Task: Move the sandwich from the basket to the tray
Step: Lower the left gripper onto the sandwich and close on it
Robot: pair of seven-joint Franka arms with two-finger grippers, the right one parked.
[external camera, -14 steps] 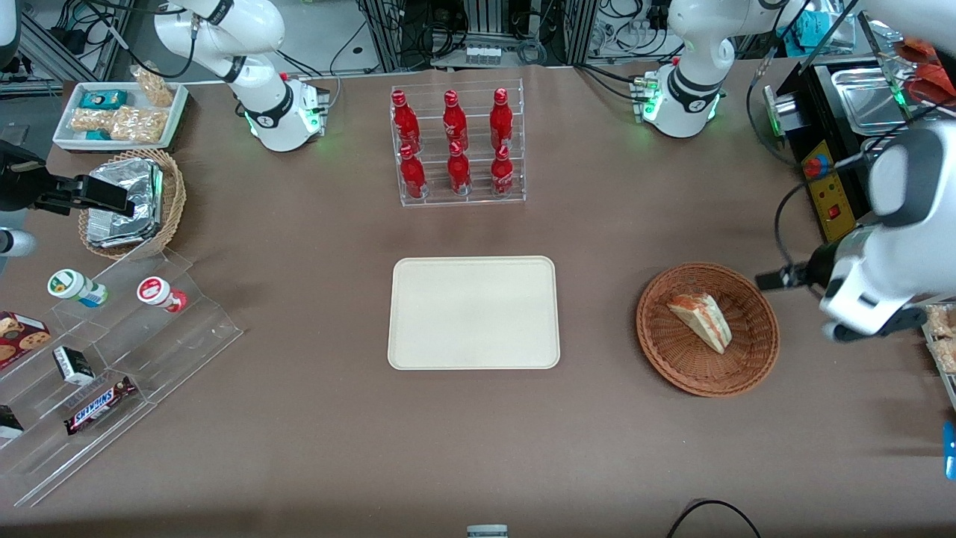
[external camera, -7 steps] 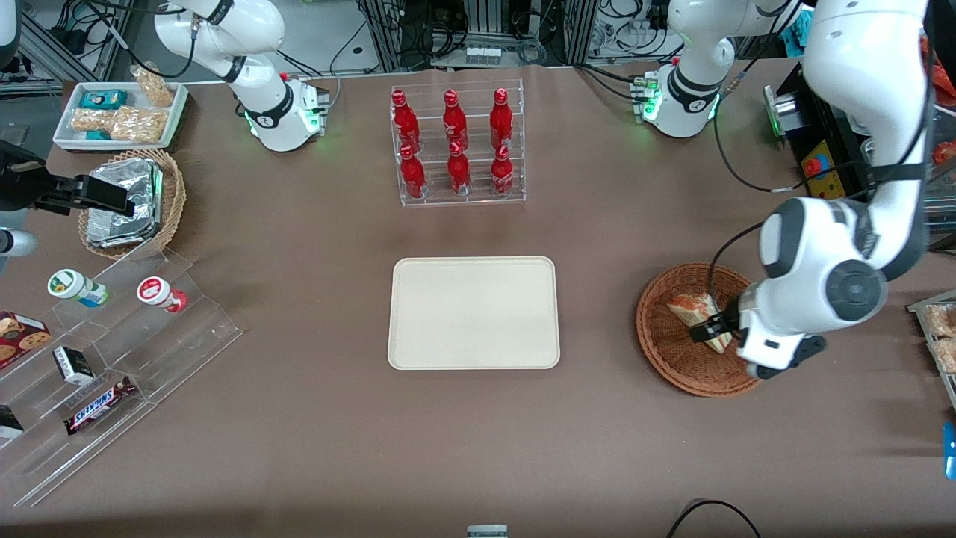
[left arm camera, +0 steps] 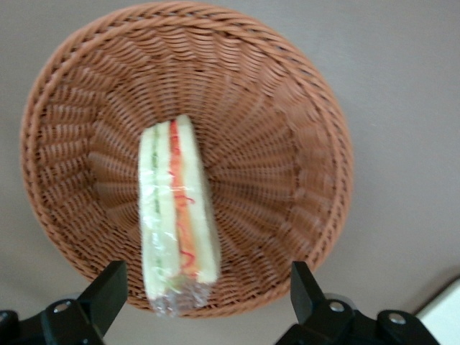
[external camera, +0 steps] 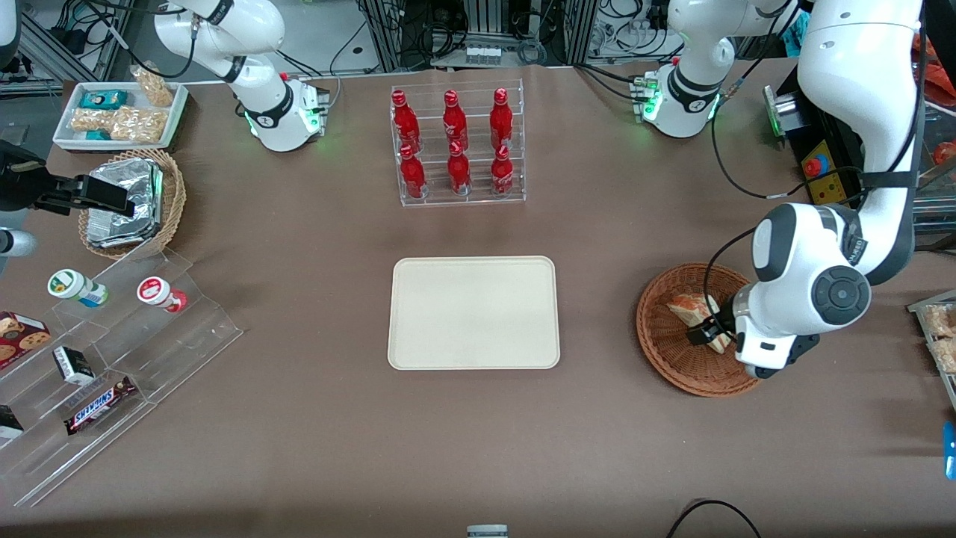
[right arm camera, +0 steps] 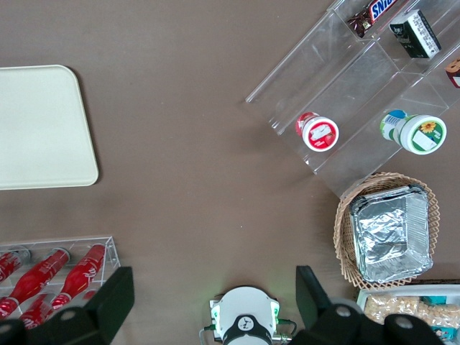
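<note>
The sandwich (external camera: 686, 308) (left arm camera: 176, 215), a plastic-wrapped wedge with orange-red and green layers, lies on its side in the reddish-brown wicker basket (external camera: 672, 359) (left arm camera: 316, 115). My left arm's gripper (external camera: 707, 329) (left arm camera: 207, 296) hangs open over the basket. Its two black fingers stand wide apart well above the sandwich and touch nothing. The arm's white wrist hides part of the basket in the front view. The cream tray (external camera: 473, 312) (right arm camera: 39, 129) lies bare at mid-table, toward the parked arm from the basket.
A clear rack of red bottles (external camera: 457, 146) stands farther from the front camera than the tray. A tan basket with foil packets (external camera: 131, 202), a white snack tray (external camera: 119, 112) and clear acrylic steps (external camera: 112, 351) sit at the parked arm's end.
The left arm has swung in from the table's working-arm end and come over the basket. It has come down much closer over the sandwich.
</note>
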